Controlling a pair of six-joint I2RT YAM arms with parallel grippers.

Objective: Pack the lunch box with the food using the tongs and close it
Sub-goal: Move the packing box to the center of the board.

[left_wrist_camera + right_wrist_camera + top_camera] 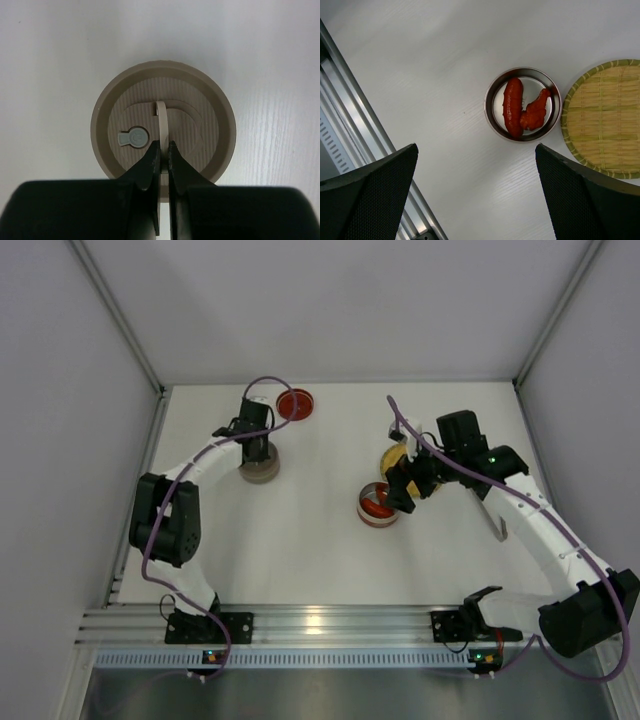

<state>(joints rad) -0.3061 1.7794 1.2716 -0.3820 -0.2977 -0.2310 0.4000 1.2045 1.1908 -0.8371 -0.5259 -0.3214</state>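
Left wrist view: the left gripper (163,148) is pinched tight on the thin upright handle (161,117) at the middle of the round beige lid (205,115).
Right arm: the right gripper (476,165) hangs with jaws spread wide and empty above the steel tin (534,89).
Food: the red pieces (513,107) lie touching inside that tin, right of the table's middle. I cannot find the orange-yellow piece.
Tongs: a slim grey shape I take for the tongs (495,520) lies on the table beside the right forearm, in no grip.
Risk, lid: the handle is a narrow strip, so a pull off its centre would likely swing the lid or let it slip.
Risk, tongs: they are flat, thin metal, so wide fingers may shove them along instead of lifting them.
Risk, tin: the woven plate (602,120) sits just beside it, and a low pass could knock either and spill the food.
Count: two red pieces, one steel tin, one beige lid, one woven plate, one red round dish (310,398) at the far side, one pair of tongs.
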